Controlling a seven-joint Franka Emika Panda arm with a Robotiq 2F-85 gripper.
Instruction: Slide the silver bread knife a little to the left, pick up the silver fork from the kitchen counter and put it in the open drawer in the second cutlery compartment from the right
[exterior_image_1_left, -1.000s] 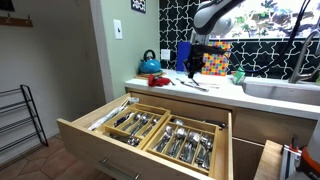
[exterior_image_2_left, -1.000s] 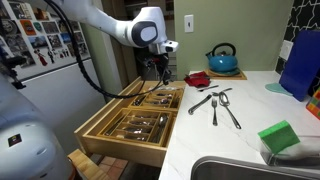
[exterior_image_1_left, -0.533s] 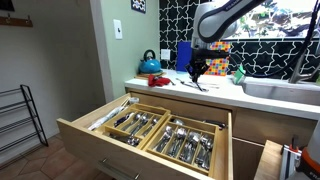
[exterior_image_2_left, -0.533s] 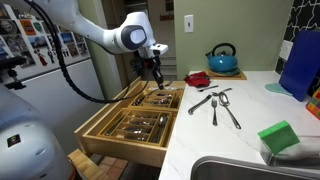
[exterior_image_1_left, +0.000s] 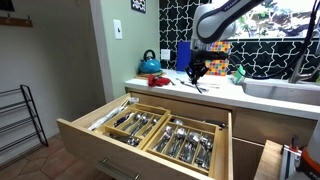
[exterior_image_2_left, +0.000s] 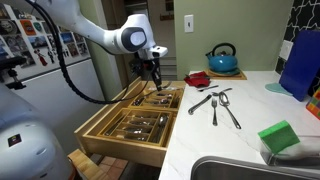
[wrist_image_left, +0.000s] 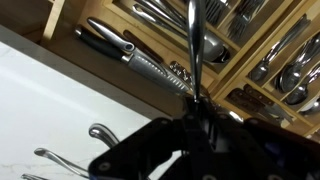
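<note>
I've got the silver fork (wrist_image_left: 192, 40) pinched in the hand (exterior_image_2_left: 155, 80), fingers closed narrow on its neck, and in the wrist view the fork runs straight out over the trays. Against a second ago, the hand sits lower and has swung further from the counter (exterior_image_2_left: 200, 135), out over the open drawer (exterior_image_2_left: 118, 147). Against the half-second frame, the hand has come slightly lower. In an exterior view the hand (exterior_image_1_left: 197, 70) looks to be by the counter edge, above the drawer's back end. The fork hangs clear of the cutlery below, not touching. Which compartment lies under it I cannot tell. Other cutlery (exterior_image_2_left: 216, 103) lies on the counter, unmoved throughout.
</note>
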